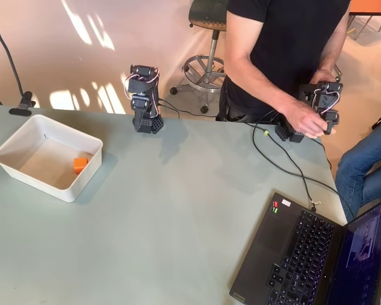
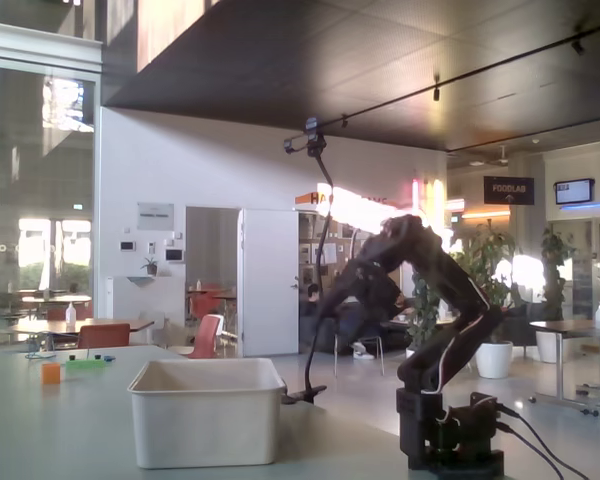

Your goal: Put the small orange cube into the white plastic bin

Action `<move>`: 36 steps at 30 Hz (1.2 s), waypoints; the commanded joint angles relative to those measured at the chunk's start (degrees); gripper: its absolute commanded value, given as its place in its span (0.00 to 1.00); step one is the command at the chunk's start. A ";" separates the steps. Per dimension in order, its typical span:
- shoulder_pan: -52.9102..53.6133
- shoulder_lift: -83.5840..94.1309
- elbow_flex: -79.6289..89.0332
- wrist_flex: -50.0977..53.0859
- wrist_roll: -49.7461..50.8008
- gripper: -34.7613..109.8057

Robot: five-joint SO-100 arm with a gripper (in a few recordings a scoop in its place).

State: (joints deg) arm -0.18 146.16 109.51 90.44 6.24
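On the left of the counter in the overhead view sits the bin, a shallow white tub set at a slight angle, and the cube lies inside it on the floor, close against the right-hand wall. From the low fixed view the bin shows only its outer walls and rim, so its contents are hidden there (a small orange block farther back on the counter is a different object, well away from the bin). At the far edge of the counter stands the arm, seen from above as a dark stack of motors with white and pink wiring, well apart from the bin. In the fixed view the arm rises from its base on the right and bends over to the left, with the claw held in the air above and to the right of the bin, touching nothing. It is a dark silhouette against a bright background, so I cannot tell whether its jaws are apart or together. A laptop sits open at the near right corner of the counter.
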 commanded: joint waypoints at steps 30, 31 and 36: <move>-10.20 30.76 57.83 -28.56 -0.70 0.44; -10.20 33.05 58.97 -28.83 -0.70 0.44; -10.20 39.55 66.36 -28.92 -0.70 0.44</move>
State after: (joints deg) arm -10.02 183.34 174.73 62.05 5.89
